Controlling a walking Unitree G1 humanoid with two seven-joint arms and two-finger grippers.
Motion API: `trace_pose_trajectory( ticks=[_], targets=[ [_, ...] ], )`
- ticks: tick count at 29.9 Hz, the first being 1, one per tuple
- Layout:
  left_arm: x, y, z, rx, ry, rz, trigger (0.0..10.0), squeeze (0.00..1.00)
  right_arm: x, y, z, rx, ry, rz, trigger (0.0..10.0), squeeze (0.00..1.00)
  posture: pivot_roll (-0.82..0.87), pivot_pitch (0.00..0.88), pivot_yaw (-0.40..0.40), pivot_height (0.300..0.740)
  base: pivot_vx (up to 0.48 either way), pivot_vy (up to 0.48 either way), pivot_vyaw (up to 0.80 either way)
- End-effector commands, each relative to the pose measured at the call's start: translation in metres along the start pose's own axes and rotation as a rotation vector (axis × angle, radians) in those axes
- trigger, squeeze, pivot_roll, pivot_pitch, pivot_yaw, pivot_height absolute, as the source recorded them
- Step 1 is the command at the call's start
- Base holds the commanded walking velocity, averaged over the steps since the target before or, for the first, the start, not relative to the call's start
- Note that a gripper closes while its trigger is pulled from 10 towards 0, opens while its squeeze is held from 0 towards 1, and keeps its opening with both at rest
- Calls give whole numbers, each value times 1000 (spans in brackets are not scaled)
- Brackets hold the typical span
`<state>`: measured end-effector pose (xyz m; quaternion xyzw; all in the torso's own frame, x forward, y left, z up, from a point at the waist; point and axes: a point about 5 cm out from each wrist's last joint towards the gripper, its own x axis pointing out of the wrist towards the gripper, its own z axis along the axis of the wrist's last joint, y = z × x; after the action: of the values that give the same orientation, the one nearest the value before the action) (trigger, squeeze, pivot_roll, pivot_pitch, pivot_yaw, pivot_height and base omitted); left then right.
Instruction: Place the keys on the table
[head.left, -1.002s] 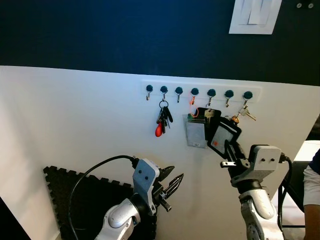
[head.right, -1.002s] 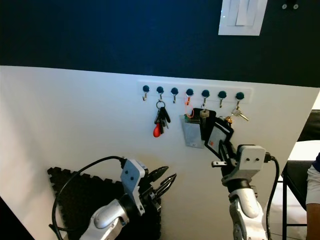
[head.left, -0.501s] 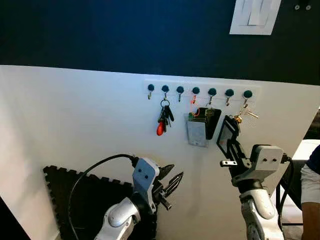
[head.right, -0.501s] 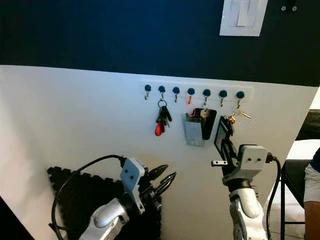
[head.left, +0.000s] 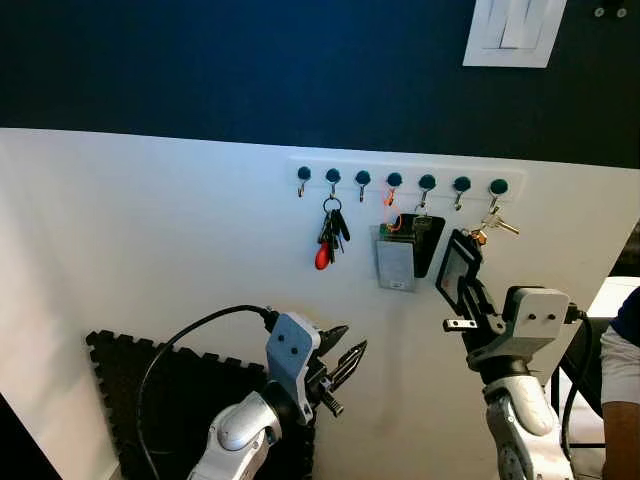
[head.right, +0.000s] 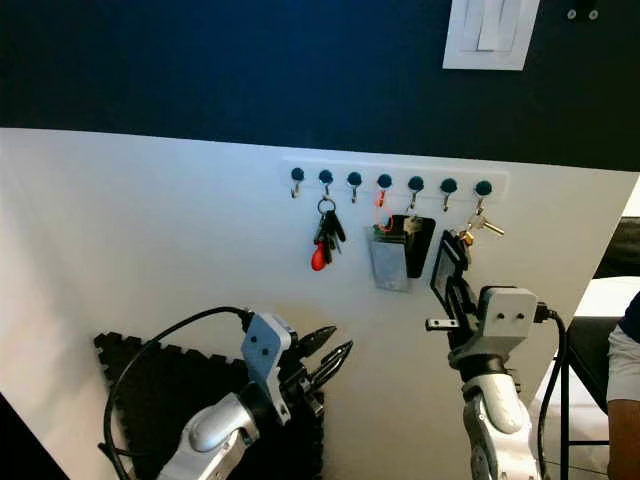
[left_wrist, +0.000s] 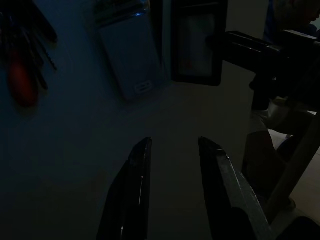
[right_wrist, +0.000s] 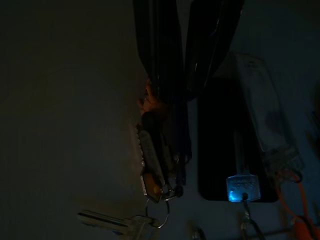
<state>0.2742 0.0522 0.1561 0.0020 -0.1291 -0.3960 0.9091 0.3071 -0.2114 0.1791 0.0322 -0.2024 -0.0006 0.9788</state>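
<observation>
Nearest, the left gripper (head.left: 345, 362) is hovering low before the white wall (head.left: 150, 230), its two long black fingers (left_wrist: 135, 190) standing slightly apart with nothing between them; a black cable (head.left: 190, 335) is looping back from its wrist over a black foam floor mat with a toothed edge (head.left: 150, 385).

Further out, the right gripper (head.left: 462, 285) is reaching up toward the wall, its fingers pinching a flat black rectangular tag (head.left: 452, 262) that is hanging below the rack. In the right wrist view those fingers (right_wrist: 160, 60) are lying close together along the tag and its silver and brass keys (right_wrist: 150, 200), which are dangling from the last hook on the robot's right.

Against the wall, a white rack with seven dark round-knobbed hooks (head.left: 400, 181) is carrying, from the robot's left, a bunch of dark keys with a red fob (head.left: 326, 238), a clear plastic card sleeve on an orange loop (head.left: 394, 260), and a black holder (head.left: 425, 240) just behind it.

Farthest up, a white wall switch plate (head.left: 514, 32) is sitting on the dark navy upper wall (head.left: 200, 60). At the right edge, a person's shorts and bare leg are showing.
</observation>
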Motion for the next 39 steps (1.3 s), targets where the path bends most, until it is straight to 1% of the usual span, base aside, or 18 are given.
trace_pose_trajectory(
  ticks=[1,6,11,16,18,22,23,27,31,39],
  targets=[
    [1,1,1,28,17,-9,10000,0,9,-16,16,17,-51,-71,10000,0,20,41,28,740,0,0,0],
    [3,1,1,30,18,-10,10000,0,16,-15,24,39,-71,-44,10000,0,20,42,31,740,0,0,0],
    [4,1,1,35,26,-8,10000,0,19,-12,24,38,-62,-3,10000,0,21,43,33,740,0,0,0],
    [4,2,1,41,30,-3,10000,0,18,-11,23,36,-54,-1,10000,0,23,44,32,740,0,0,0],
    [4,3,1,41,30,10,10000,0,17,-12,26,25,-81,-11,10000,0,23,43,31,740,0,0,0],
    [4,4,1,39,30,14,10000,0,17,-12,27,19,-93,-12,10000,0,23,43,31,740,0,0,0],
    [5,5,1,35,26,22,10000,0,15,-15,27,4,-97,-37,10000,0,20,41,30,740,0,0,0],
    [7,6,3,25,14,36,10000,0,10,-22,20,-22,-77,-77,10000,0,20,41,30,740,0,0,0],
    [8,7,4,19,9,48,10000,0,4,-22,12,-32,-46,-71,10000,0,20,42,31,740,0,0,0],
    [8,10,3,20,18,72,10000,0,5,-21,14,-32,-55,-75,10000,0,26,41,31,740,0,0,0]
  ],
)
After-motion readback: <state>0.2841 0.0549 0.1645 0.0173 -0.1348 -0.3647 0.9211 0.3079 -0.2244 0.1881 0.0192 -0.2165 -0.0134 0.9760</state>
